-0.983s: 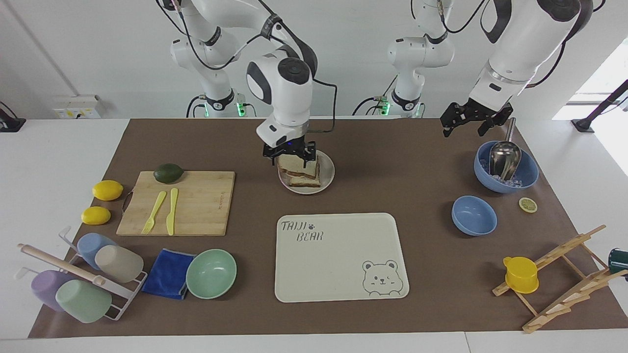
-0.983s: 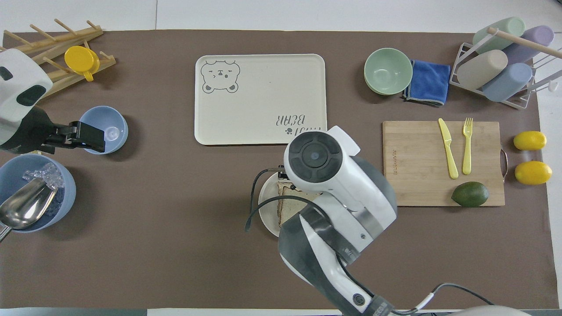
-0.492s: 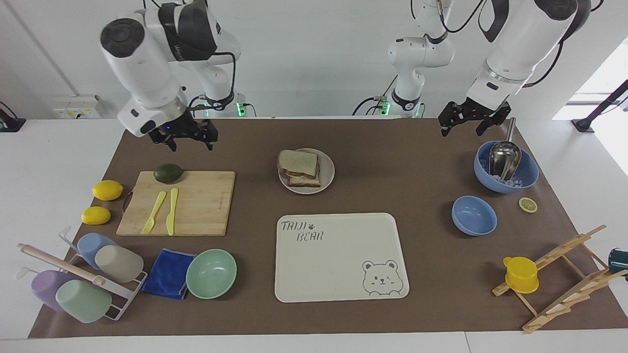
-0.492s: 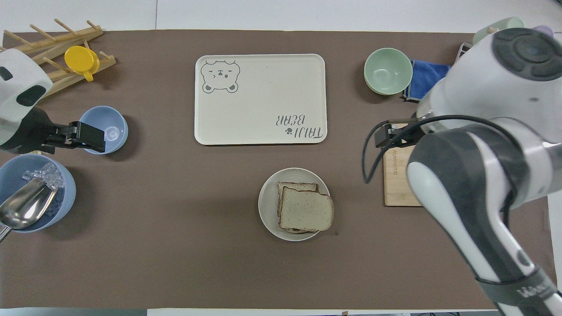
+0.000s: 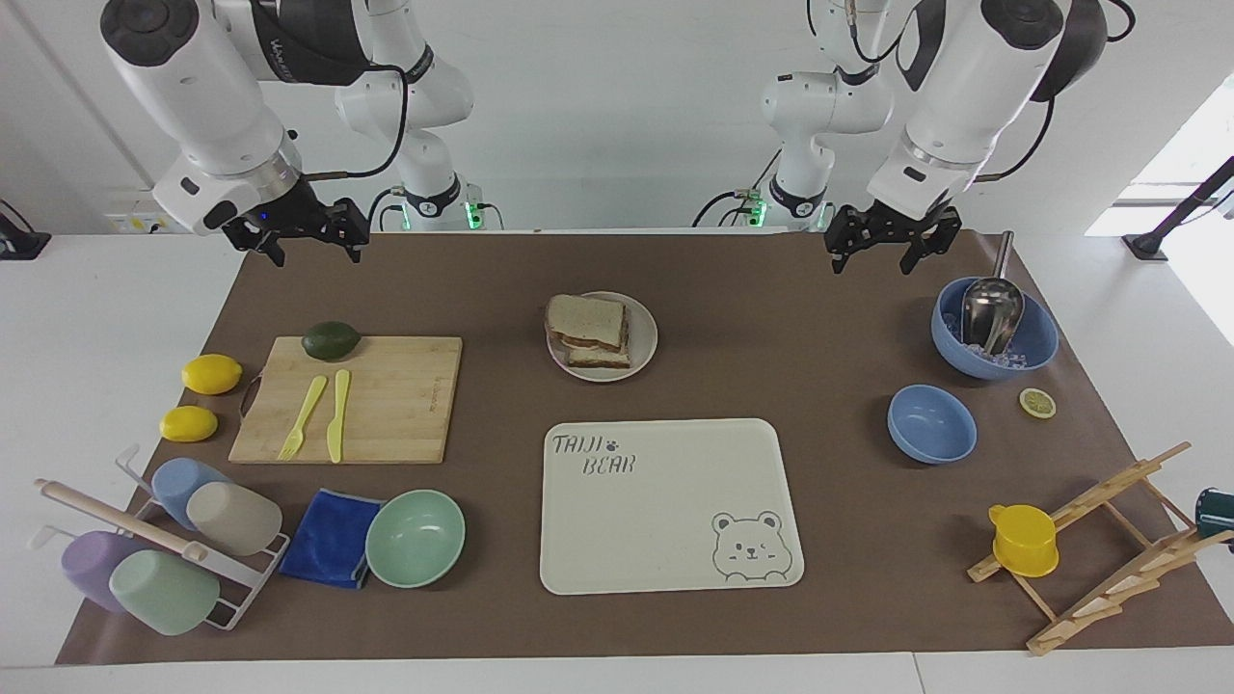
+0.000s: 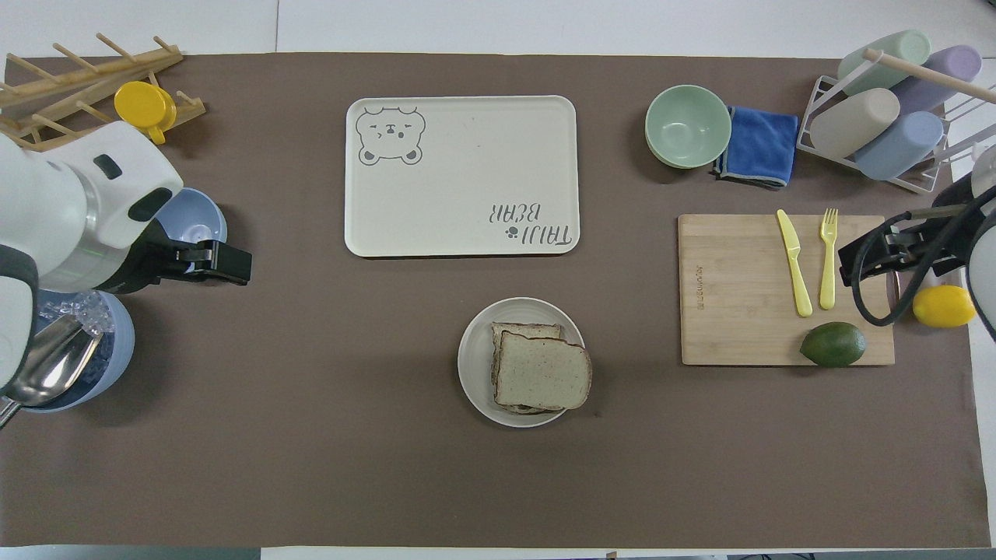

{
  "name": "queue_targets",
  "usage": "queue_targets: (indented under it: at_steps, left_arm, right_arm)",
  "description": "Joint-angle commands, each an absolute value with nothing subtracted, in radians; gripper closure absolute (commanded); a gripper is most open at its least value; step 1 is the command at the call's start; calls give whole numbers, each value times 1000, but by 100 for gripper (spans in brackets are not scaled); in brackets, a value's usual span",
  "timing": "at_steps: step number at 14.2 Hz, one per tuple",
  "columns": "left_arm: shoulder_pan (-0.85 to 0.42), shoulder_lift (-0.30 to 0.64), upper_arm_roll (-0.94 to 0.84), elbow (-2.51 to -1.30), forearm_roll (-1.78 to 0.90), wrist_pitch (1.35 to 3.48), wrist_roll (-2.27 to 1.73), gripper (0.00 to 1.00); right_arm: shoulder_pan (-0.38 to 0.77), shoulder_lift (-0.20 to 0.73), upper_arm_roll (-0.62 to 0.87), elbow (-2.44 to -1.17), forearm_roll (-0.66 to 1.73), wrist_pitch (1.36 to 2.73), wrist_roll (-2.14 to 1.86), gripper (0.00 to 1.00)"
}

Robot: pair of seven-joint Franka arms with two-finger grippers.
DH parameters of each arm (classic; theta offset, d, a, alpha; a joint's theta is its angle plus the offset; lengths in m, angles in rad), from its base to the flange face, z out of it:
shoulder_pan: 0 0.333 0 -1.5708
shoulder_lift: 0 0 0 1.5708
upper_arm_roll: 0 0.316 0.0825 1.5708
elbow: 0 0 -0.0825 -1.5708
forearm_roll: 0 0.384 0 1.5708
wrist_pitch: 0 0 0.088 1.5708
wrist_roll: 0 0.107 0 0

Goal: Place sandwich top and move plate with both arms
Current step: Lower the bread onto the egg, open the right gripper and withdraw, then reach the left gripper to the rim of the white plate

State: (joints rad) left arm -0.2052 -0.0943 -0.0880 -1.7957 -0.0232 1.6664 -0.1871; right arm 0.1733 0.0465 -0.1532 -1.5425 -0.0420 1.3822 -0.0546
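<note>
Two white arms hang raised over the brown table mat (image 5: 771, 318). The right gripper (image 5: 307, 234), fingers spread and holding nothing, is up over the mat near the cutting board at the right arm's end; the left gripper (image 5: 892, 242), also spread and empty, is up beside the blue bowl (image 5: 1036, 339) with the metal scoop. The bear tray (image 5: 665, 506) lies bare at mid-table. Nearer the robots than the tray sits the plate (image 5: 648, 337), carrying the sandwich with the sandwich top (image 5: 586, 315) resting askew on the stack.
</note>
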Motion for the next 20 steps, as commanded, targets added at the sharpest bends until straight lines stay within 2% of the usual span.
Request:
queue_targets:
  at_steps: [1,5,8,11,12,14,16,20]
  left_arm:
    - [-277,-181,-80,-1963,-34,1747,-250,0]
    - [-362,-178,-80,-2092,-121,1912,-403,0]
    - [-443,-137,-80,-2164,-137,2061,-469,0]
    - [-515,-37,-81,-2171,-138,2173,-515,0]
    - [-538,-3,-81,-2172,-150,2207,-529,0]
    - [-549,24,-81,-2200,-187,2278,-532,4]
    - [-561,29,-81,-2232,-190,2322,-529,4]
    - [-600,103,-81,-2240,-210,2404,-534,4]
  right_arm:
    - [164,29,-149,-1540,-54,1373,-68,0]
    - [160,11,-149,-1539,-51,1371,-64,0]
    - [104,-12,-150,-1580,9,1345,-66,0]
    - [107,-60,-152,-1661,21,1367,-66,0]
    - [110,-61,-150,-1678,20,1417,-63,0]
    - [103,-66,-152,-1687,20,1434,-63,0]
    - [106,-61,-152,-1686,14,1451,-64,0]
    - [104,-55,-149,-1677,-2,1462,-63,0]
